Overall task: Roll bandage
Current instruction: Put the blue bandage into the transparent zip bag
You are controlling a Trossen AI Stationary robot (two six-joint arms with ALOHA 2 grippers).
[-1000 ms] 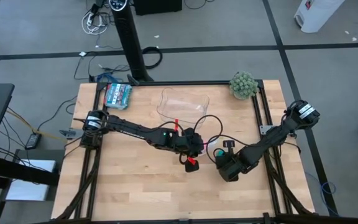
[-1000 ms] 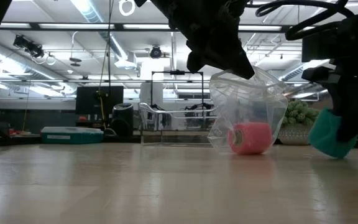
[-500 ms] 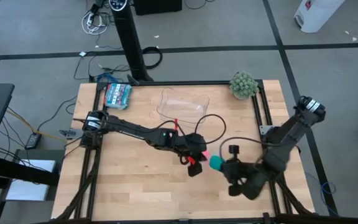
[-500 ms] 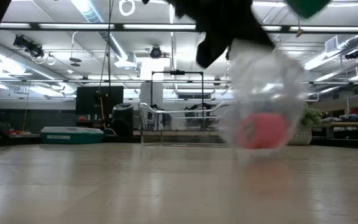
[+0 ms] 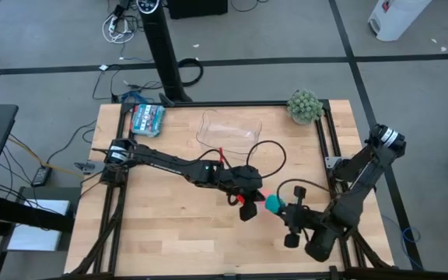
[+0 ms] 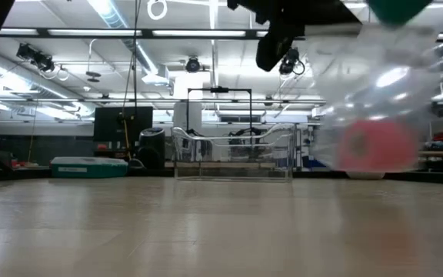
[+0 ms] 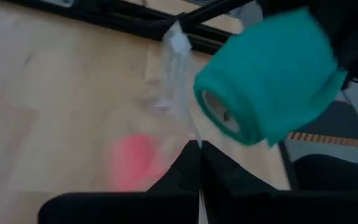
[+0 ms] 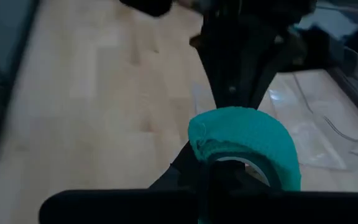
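The bandage (image 5: 274, 204) is a compact teal roll, held in the air right of the table's middle by my right gripper (image 5: 281, 210), which is shut on it. It also shows at the lower middle of the right wrist view (image 8: 244, 146). Just left of it my left gripper (image 5: 247, 205) is shut on a clear plastic bag (image 6: 375, 100). Inside the bag lies a pink roll (image 6: 375, 146). The teal roll (image 7: 269, 78) hangs close in front of the bag's top. My left gripper pinches the clear bag's upper edge (image 7: 178, 93) between its two shut fingers, slanting down. The bag hangs below the fingers with the pink roll in its bottom, clear of the table. My right gripper has the teal roll at its open end (image 8: 229, 163), slanting down. The roll is lifted clear. The roll itself hides how the fingers meet it.
A clear plastic tray (image 5: 230, 128) stands at the far middle of the table. A teal-patterned packet (image 5: 148, 118) lies at the far left corner. A green ball-shaped plant (image 5: 304, 105) sits at the far right corner. Black frame rails (image 5: 325, 148) edge the table.
My right gripper has risen with the teal roll, lifting it off the table, and has swung toward the near edge while turning. My left gripper has gone up a little, and the bag with the pink roll has come off the table and swung.
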